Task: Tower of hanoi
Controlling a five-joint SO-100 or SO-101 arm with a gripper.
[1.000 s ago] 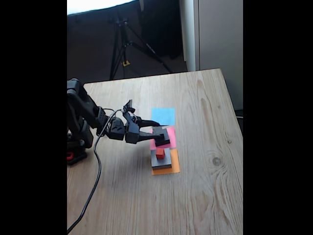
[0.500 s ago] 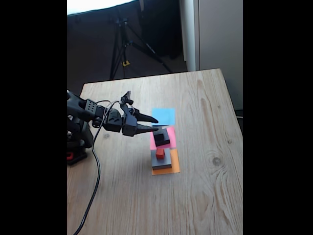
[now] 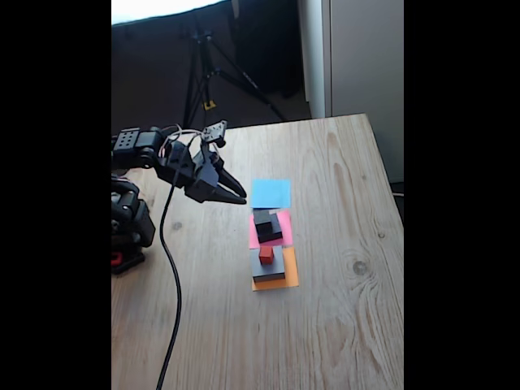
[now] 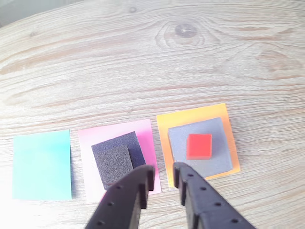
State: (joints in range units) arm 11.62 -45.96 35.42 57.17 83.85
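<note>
in the wrist view the gripper [image 4: 162, 177] enters from the bottom edge, two matte black printed fingers with small dimples along them, their tips nearly together with only a narrow slot between and nothing in it. just past the tips lie three paper squares in a row on the wooden table [image 4: 143, 62], whose pale planks show long grain and a round knot. the pink paper square [image 4: 145, 138] in the middle carries the medium black block [image 4: 136, 148], a dull, foam-like slab, and on top of it sits the small black cube [image 4: 111, 162], slightly greyer and grainy on its top face, shifted toward the left side of the block. to the right, the orange paper square [image 4: 164, 129] holds the large flat grey block [image 4: 178, 138], smooth and square with soft edges, covering most of the paper, and the tiny red cube [image 4: 198, 146] rests on it a little right of centre, bright and clean-edged. on the left the blue paper square [image 4: 42, 164] lies bare. in the fixed view the gripper [image 3: 242, 198] hangs in the air above the table, left of the blue square [image 3: 270, 193] and apart from the blocks, with the black arm [image 3: 150, 150] reaching from the table's left edge and a black cable [image 3: 172, 268] drooping from it across the wood; beyond the table stands a dark tripod [image 3: 207, 73].
</note>
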